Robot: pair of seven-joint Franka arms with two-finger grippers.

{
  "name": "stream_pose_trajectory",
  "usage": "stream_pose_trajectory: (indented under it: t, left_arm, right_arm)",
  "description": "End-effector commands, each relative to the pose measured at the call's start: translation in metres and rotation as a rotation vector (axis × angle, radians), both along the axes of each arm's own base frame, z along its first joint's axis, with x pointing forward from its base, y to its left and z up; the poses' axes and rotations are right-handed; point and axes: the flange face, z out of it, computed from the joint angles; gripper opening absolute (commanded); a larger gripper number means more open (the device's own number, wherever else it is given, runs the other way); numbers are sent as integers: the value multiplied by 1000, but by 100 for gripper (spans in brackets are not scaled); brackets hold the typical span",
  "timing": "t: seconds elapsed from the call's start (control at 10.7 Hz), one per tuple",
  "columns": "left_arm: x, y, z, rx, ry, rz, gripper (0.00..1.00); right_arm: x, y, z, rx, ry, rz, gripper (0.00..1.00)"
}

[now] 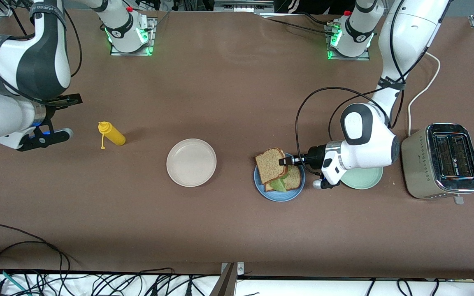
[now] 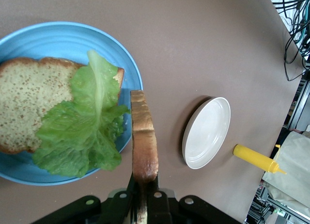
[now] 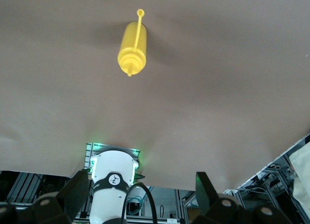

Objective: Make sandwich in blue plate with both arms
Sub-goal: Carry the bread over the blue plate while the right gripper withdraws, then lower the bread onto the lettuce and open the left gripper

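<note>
The blue plate [image 1: 280, 197] lies toward the left arm's end of the table. On it is a brown bread slice [image 1: 294, 179] with a green lettuce leaf [image 1: 278, 185] on top. My left gripper [image 1: 283, 161] is shut on the edge of a second bread slice [image 1: 270, 164] and holds it tilted over the plate. The left wrist view shows the plate [image 2: 58, 32], the lower slice [image 2: 24, 103], the lettuce [image 2: 82, 127] and the held slice [image 2: 144, 141] edge-on in the gripper [image 2: 144, 185]. My right gripper [image 1: 66, 111] is open and empty [image 3: 143, 195]; that arm waits at its end of the table.
A beige plate [image 1: 191, 162] lies mid-table, and a yellow squeeze bottle [image 1: 112, 133] lies toward the right arm's end. A mint-green plate [image 1: 366, 181] sits under the left arm's wrist. A steel toaster [image 1: 440, 161] with a white cord stands beside it.
</note>
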Motion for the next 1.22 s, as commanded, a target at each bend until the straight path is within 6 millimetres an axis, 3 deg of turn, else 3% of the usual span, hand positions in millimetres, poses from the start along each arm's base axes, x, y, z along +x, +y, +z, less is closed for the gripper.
stream_pose_trajectory:
  t: [0.0, 0.09, 0.28, 0.66, 0.75, 0.84, 0.94, 1.12]
  left_arm:
    - [7, 0, -7, -28, -66, -41, 0]
    - [9, 11, -13, -38, -119, -81, 0]
    - [10, 21, -21, -38, -130, -91, 0]
    - [10, 32, -35, -32, -109, -78, 51]
    - [10, 33, -37, -32, -108, -77, 68]
    - [9, 34, -38, -31, -110, -81, 93]
    - [9, 40, -41, -24, -112, -85, 100]
    - [8, 46, -44, -23, -120, -92, 100]
  right_arm:
    - [-12, -34, 0, 43, 3, -30, 98]
    - [-10, -36, -3, 62, 2, -7, 98]
    - [-18, -33, 18, 32, -63, -36, 98]
    - [-55, -53, 29, 44, -272, -31, 97]
    - [-55, -59, 37, 50, -303, -54, 99]
    - [-56, -52, 61, 63, -353, -59, 100]
    - [-53, -50, 79, 71, -391, -68, 100]
    - [-45, -52, 99, 96, -429, -72, 100]
